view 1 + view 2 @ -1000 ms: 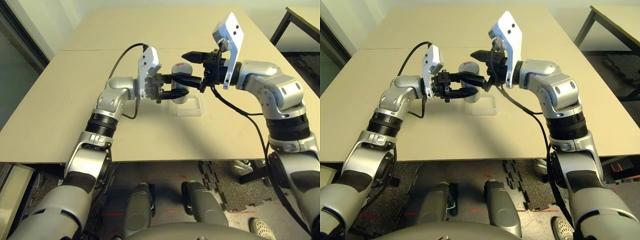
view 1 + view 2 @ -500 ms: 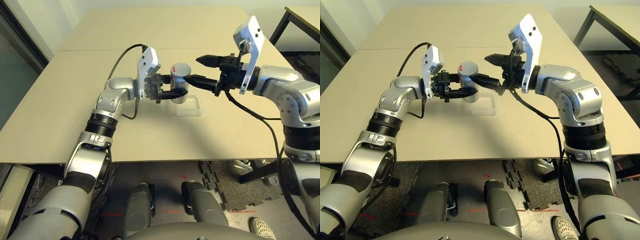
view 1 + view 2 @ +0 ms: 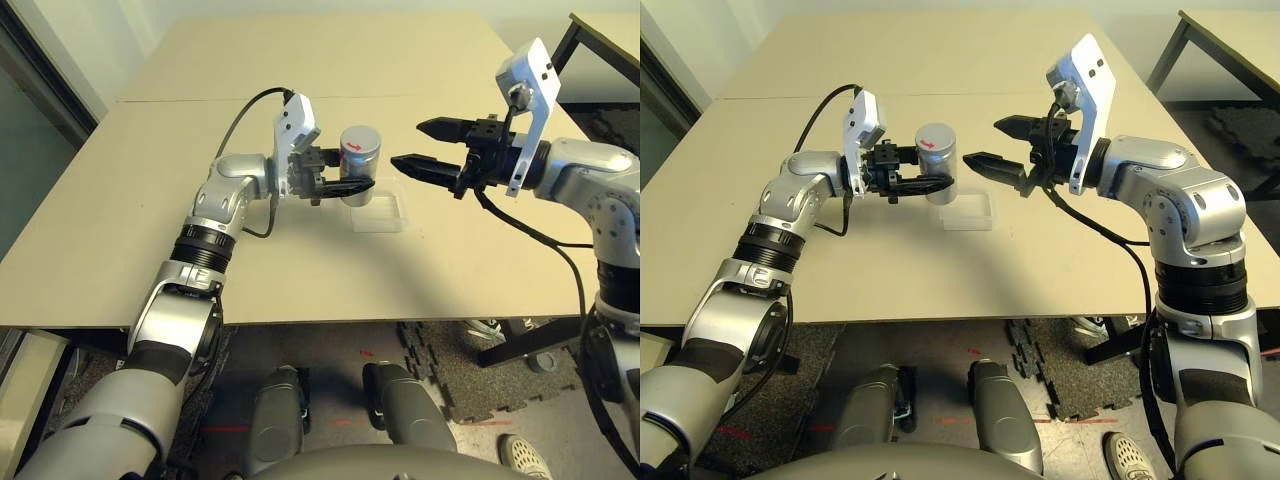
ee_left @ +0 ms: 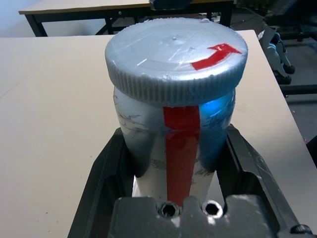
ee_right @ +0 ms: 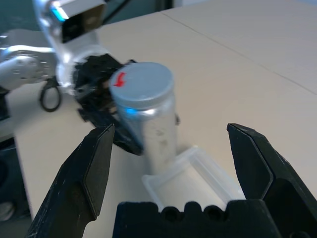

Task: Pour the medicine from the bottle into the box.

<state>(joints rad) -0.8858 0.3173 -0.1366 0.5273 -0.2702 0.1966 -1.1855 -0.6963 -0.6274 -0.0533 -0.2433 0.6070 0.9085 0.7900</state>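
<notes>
The bottle is a silvery cylinder whose grey cap, marked with a red arrow, is on. My left gripper is shut on its body, holding it upright just left of the box. In the left wrist view the black fingers clamp the bottle on both sides below the cap. The box is clear plastic, lies flat on the table and looks empty. My right gripper hovers open to the right of the bottle, above the box, fingertips pointing at the cap and not touching it.
The tan table has a seam running across behind the arms. A black cable loops over my left forearm. A second, dark-legged table stands at the back right. Black floor mats lie below the front edge.
My right gripper has drawn back to the right, from around the bottle's cap to a hand's width away, still open. The left gripper kept hold of the bottle, which barely moved.
</notes>
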